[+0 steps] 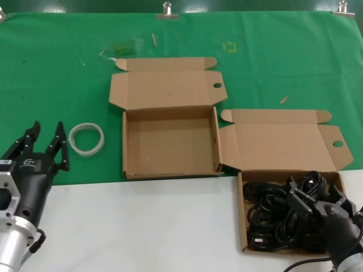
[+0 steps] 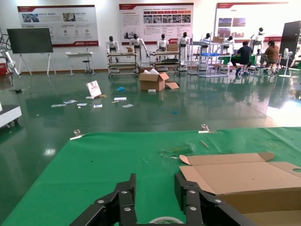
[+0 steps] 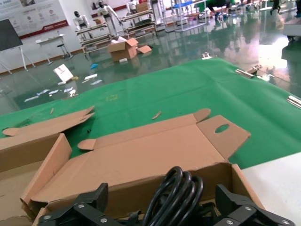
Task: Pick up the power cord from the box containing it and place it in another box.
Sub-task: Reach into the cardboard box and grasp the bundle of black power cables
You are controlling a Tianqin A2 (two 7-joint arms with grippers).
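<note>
While the left gripper (image 1: 48,144) idles, jaws apart, beside a tape ring (image 1: 86,137), the right gripper (image 1: 317,199), jaws apart, straddles heaped cords (image 1: 272,212).

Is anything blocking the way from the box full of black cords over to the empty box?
Nothing visible does. The brown cardboard box full of black cords sits just right of the empty brown cardboard box; only their low walls and an open side flap lie between. The right gripper is over the cords.
</note>
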